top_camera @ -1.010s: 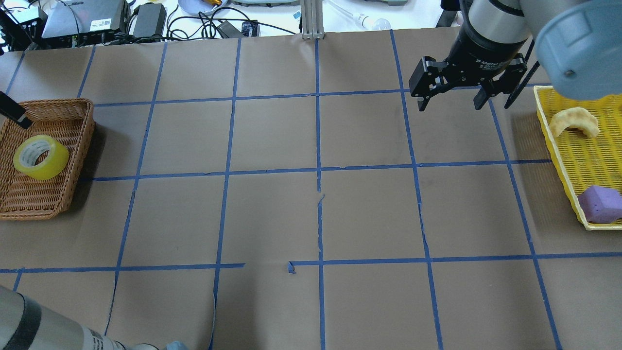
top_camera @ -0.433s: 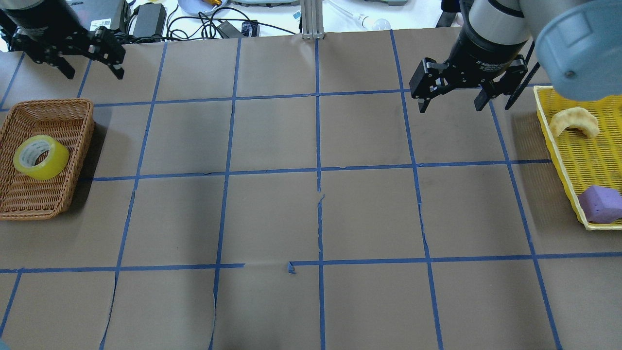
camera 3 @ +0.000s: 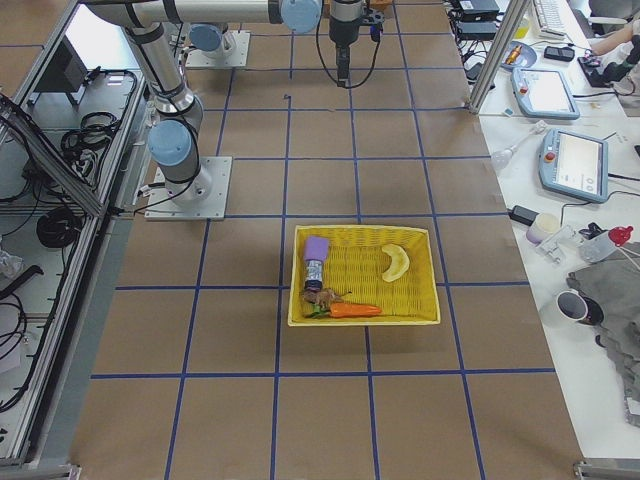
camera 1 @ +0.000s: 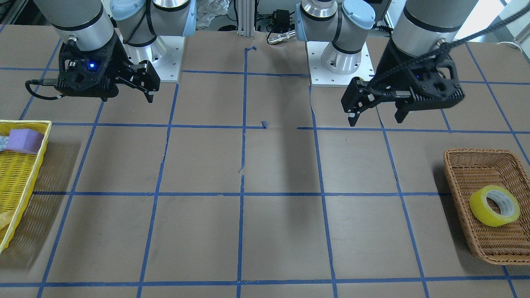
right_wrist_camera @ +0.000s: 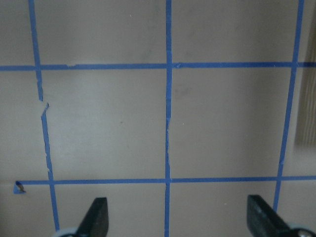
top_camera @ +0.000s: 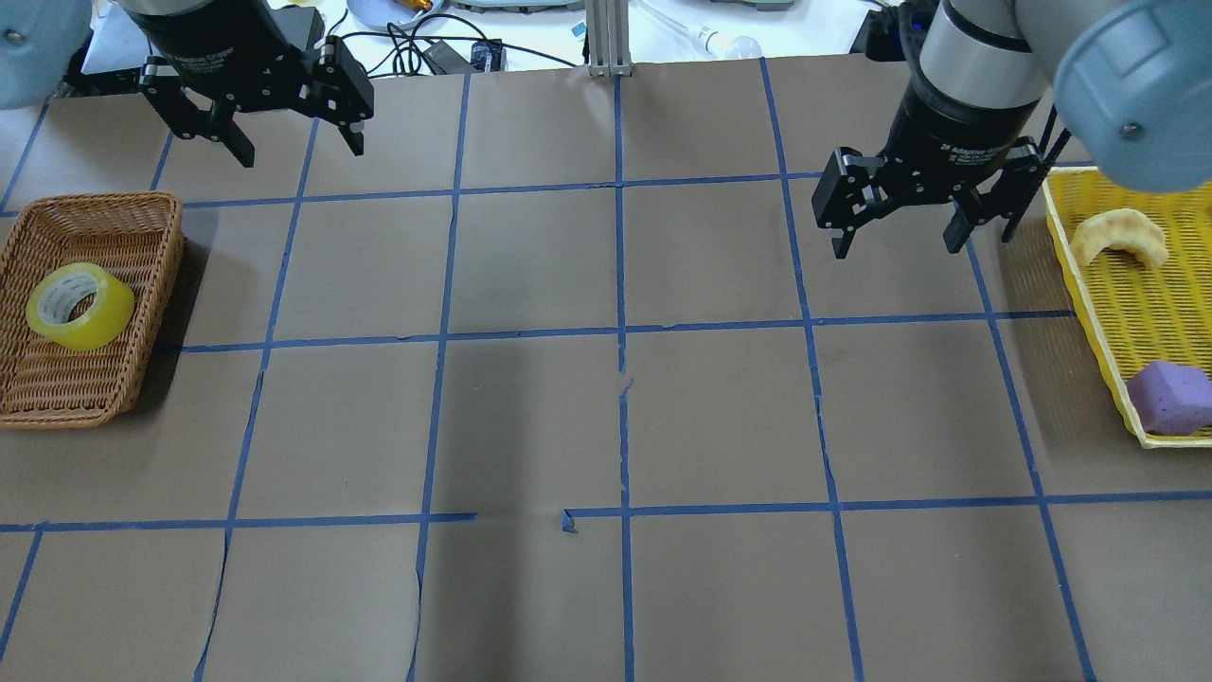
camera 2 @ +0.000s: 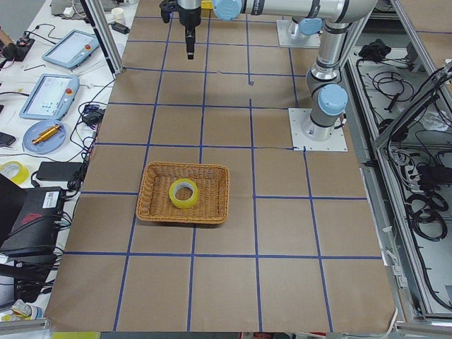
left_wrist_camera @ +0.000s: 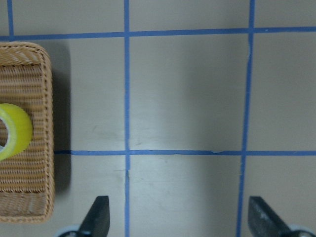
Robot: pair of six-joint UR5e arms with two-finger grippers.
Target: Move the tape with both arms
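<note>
The tape [top_camera: 104, 318], a translucent yellow roll, lies in a brown wicker basket [top_camera: 85, 398] at the table's left end. It also shows in the front view [camera 1: 482, 211], the exterior left view [camera 2: 185, 204] and at the left edge of the left wrist view [left_wrist_camera: 19, 131]. My left gripper [top_camera: 303, 152] hangs open and empty over the far left of the table, beyond and to the right of the basket [camera 1: 492, 248]. My right gripper [top_camera: 896, 248] hangs open and empty over the far right, beside a yellow tray [top_camera: 1136, 313]. Both wrist views show spread fingertips [left_wrist_camera: 98, 217] [right_wrist_camera: 98, 217] over bare paper.
The yellow tray holds a purple foam block [top_camera: 1169, 396], a pale curved piece [top_camera: 1117, 237] and, in the exterior right view, a carrot [camera 3: 350, 310]. Brown paper with blue tape lines [top_camera: 620, 332] covers the table. Cables and devices [top_camera: 284, 38] lie past the far edge.
My left arm has swung from the near left corner to the far left of the table and moved right, past the basket. My right gripper has shifted slightly nearer and to the right.
</note>
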